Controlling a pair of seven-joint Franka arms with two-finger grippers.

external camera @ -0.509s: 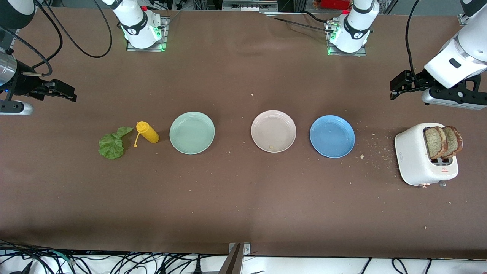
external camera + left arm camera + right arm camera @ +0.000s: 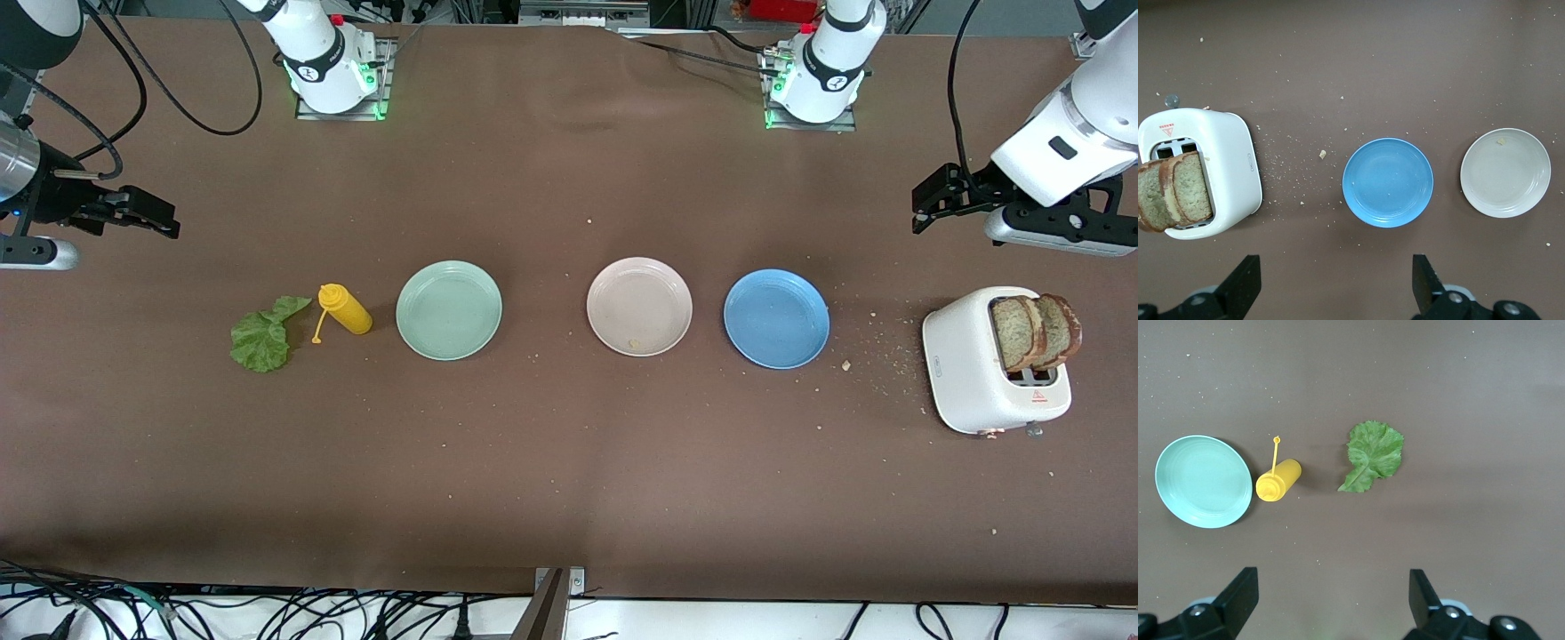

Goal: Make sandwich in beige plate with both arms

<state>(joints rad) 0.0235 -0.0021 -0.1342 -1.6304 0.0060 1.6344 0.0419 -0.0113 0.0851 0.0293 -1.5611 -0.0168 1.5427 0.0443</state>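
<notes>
Beige plate [image 2: 639, 307]: pale, round, raised rim, 1 crumb inside, no food; sits between the 2 claws, nearer the left claw [image 2: 925, 206]. 2 bread slices [image 2: 1034, 332] upright in toaster [image 2: 991, 364] under left claw; lettuce leaf [image 2: 262, 336] under right claw [image 2: 151, 220]. Both claws released, holding nothing. Left wrist view shows toaster slots [image 2: 1175, 148]. Brown counter [image 2: 569, 462], crumbs [image 2: 880, 356] by toaster.

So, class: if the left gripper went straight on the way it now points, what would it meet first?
Probably bare table. The left gripper, open, points down at the brown surface between the toaster and the blue plate, with only crumbs there. Depth is hard to judge.
</notes>
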